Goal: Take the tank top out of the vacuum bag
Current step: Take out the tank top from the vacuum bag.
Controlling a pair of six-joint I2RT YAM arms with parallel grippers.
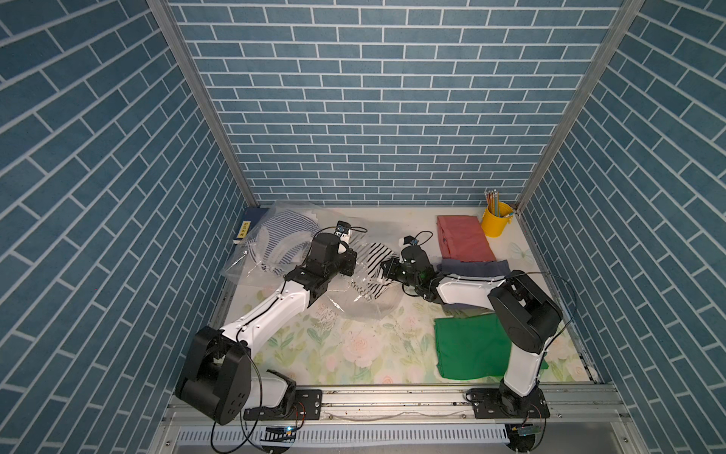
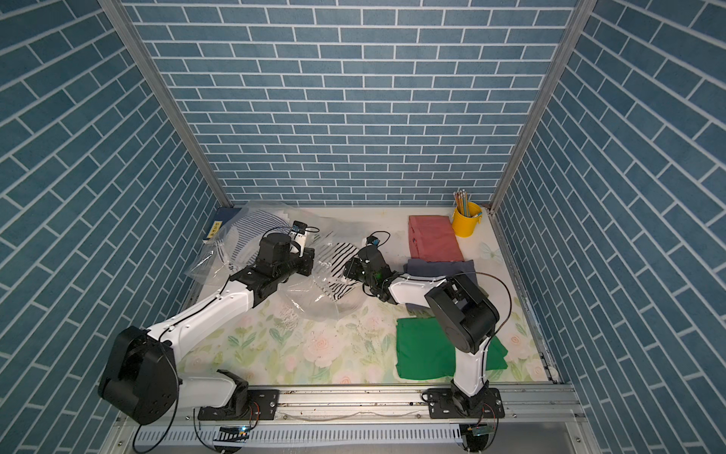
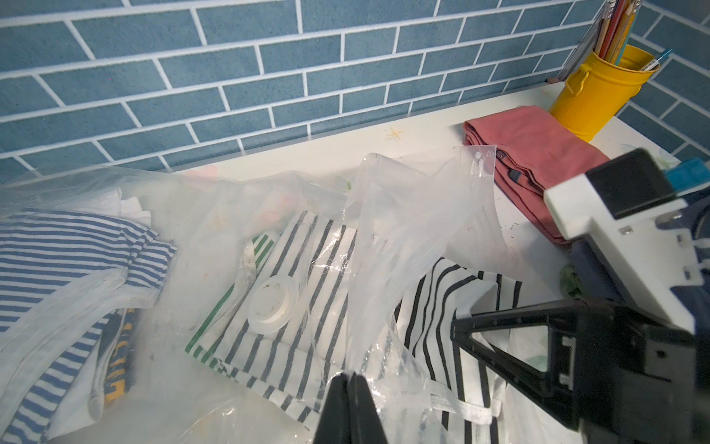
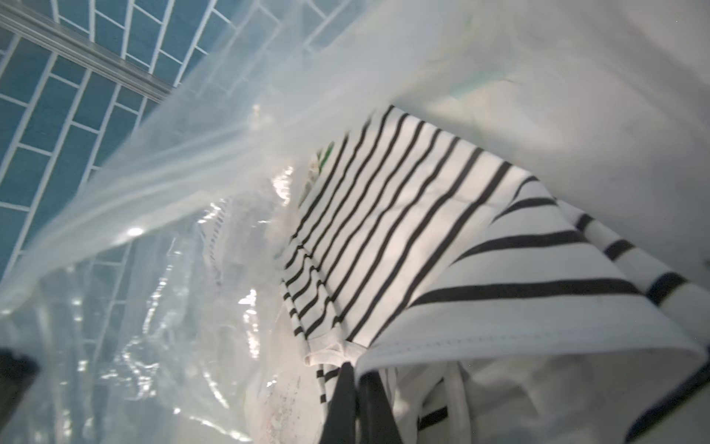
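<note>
The black-and-white striped tank top [image 1: 376,254] [image 2: 341,254] lies mid-table, partly inside the clear vacuum bag [image 3: 403,215] [image 4: 184,200]. One end sticks out of the bag's mouth toward the right arm. The bag's round white valve [image 3: 273,305] rests over the striped cloth. My left gripper [image 3: 350,374] [image 1: 356,267] is shut on a fold of the bag's plastic, which is pulled up into a ridge. My right gripper [image 4: 355,365] [image 1: 384,271] is shut on the tank top's white hem [image 4: 499,342] at the bag's opening. Its black fingers [image 3: 499,326] show in the left wrist view.
A blue-striped garment in clear plastic [image 1: 275,236] lies at the back left beside a blue book [image 1: 249,228]. A red folded cloth [image 1: 465,238], a yellow pencil cup [image 1: 495,220], a grey-blue cloth [image 1: 475,269] and a green cloth [image 1: 467,346] line the right side.
</note>
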